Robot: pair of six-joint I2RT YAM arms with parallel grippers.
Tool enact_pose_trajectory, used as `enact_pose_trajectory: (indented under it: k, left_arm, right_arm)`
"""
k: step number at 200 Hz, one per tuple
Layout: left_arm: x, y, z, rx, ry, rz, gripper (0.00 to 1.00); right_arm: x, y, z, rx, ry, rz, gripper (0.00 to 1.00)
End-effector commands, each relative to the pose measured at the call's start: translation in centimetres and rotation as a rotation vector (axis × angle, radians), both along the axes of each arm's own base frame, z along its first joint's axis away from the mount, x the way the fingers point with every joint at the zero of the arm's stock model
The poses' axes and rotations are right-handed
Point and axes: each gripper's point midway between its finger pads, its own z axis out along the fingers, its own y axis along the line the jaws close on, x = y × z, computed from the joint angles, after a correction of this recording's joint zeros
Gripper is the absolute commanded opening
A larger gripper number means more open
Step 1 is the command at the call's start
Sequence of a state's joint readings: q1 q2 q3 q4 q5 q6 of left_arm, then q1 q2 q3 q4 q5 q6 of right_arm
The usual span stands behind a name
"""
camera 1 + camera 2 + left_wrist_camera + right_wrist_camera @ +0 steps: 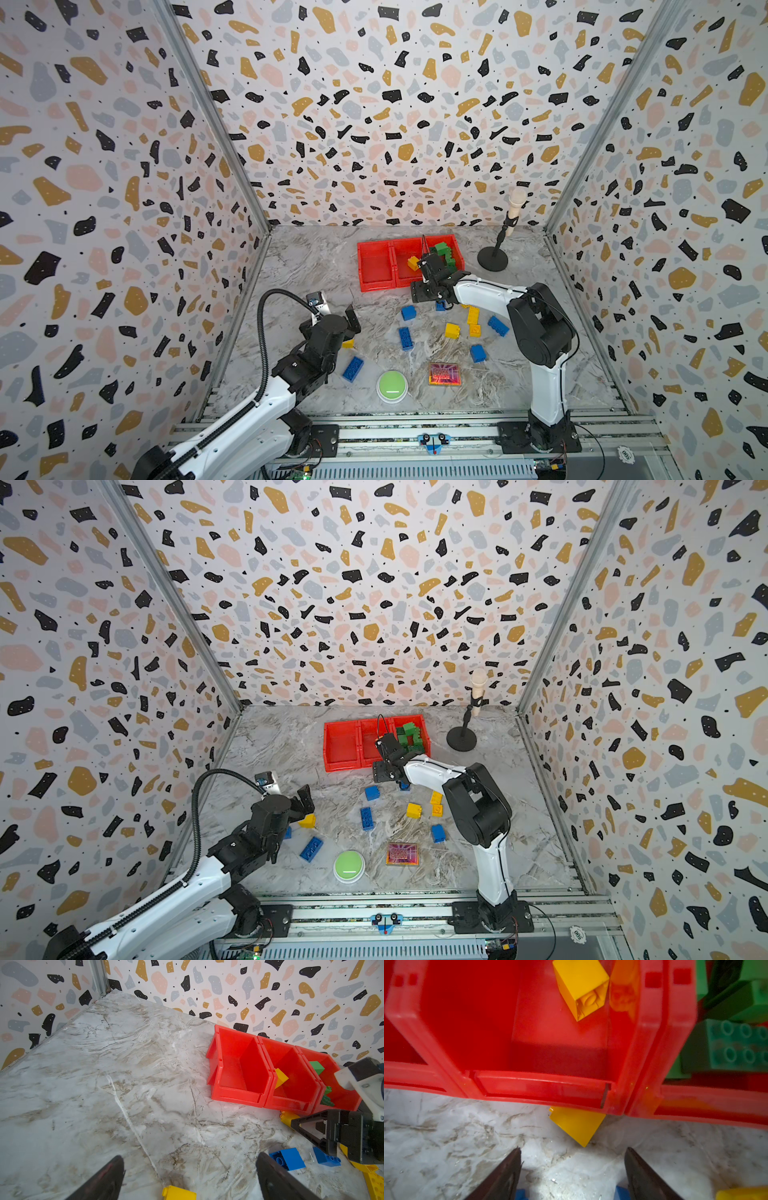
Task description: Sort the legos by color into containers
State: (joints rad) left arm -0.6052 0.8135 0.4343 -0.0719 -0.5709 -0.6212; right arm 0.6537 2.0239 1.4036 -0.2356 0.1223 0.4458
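Hovering nearest with the left jaws spread wide and empty, a small yellow brick [178,1192] just below them. Judging the legos [452,330] scattered across the worktop [311,266] as light, rigid and slick-sided; best pinched across two flat opposite walls, not the studs. Further back, straddling a yellow brick [441,306] with the right jaws partly spread; cannot tell whether pinching it yet. Farthest, in the containers [376,286]: green bricks [442,249] piled in the rightmost bin, a lone yellow brick [413,263] in the middle, nothing in the leftmost.
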Motion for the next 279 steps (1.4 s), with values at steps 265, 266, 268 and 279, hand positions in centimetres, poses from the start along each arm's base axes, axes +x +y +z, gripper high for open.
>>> enact_pose_trajectory:
  k: [265, 266, 268, 279]
  left_arm:
    - [-0.2, 0.6, 0.8, -0.014, -0.022, 0.003, 1.0]
    - [-0.2, 0.6, 0.8, -0.015, -0.023, 0.002, 1.0]
    - [-0.2, 0.5, 0.8, -0.015, -0.021, 0.0, 1.0]
    - [-0.2, 0.4, 0.8, -0.022, -0.02, -0.007, 1.0]
  right_arm:
    - [0.6, 1.1, 0.3, -0.011, -0.037, -0.089, 0.49]
    - [0.6, 1.2, 0.4, -0.01, -0.038, -0.086, 0.49]
    - [0.6, 1.2, 0.7, -0.008, -0.041, -0.085, 0.49]
    - [0.3, 1.4, 1.8, -0.003, -0.055, -0.07, 0.49]
